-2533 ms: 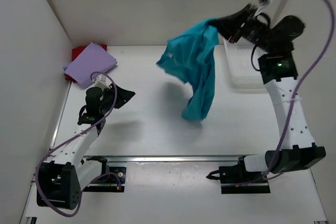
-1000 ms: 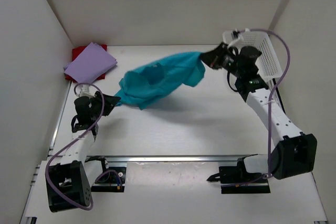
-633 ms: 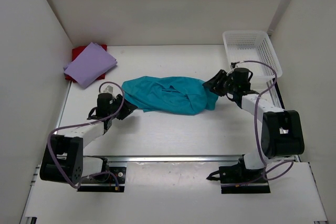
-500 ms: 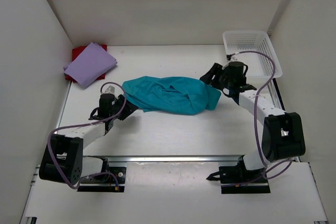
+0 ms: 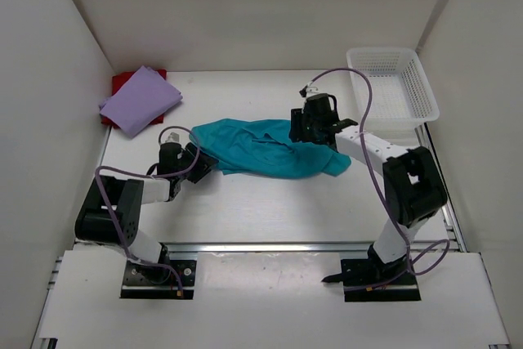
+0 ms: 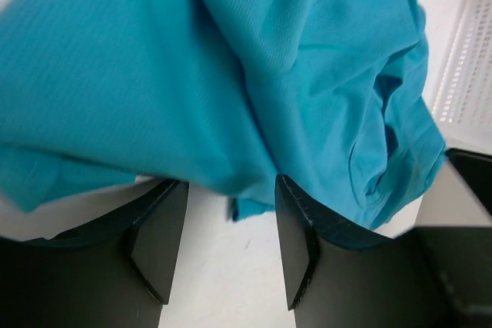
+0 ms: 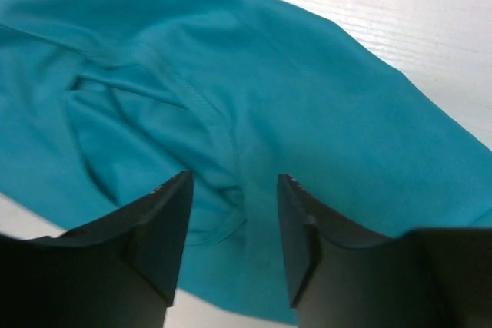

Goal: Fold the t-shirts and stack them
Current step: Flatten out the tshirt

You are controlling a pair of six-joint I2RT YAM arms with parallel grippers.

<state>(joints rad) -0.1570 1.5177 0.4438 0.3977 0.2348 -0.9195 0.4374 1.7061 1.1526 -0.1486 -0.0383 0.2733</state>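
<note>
The teal t-shirt (image 5: 265, 149) lies crumpled in a long heap across the middle of the table. My left gripper (image 5: 196, 165) sits low at its left end, open; in the left wrist view the cloth (image 6: 307, 59) drapes over the tips of the fingers (image 6: 296, 228) and bare table shows between them. My right gripper (image 5: 315, 127) hovers open over the shirt's upper right part, with the teal fabric (image 7: 323, 113) and a seam below its spread fingers (image 7: 161, 220). The folded lavender t-shirt (image 5: 140, 100) rests on the red t-shirt (image 5: 122, 81) in the far left corner.
A white mesh basket (image 5: 392, 91) stands at the far right, its edge also in the left wrist view (image 6: 469, 67). White walls close the table on the left, back and right. The arm bases sit on a rail along the near edge.
The teal shirt came down from the air and now lies on the table. My right gripper let it go and moved left over it. My left gripper opened wider at the left end.
</note>
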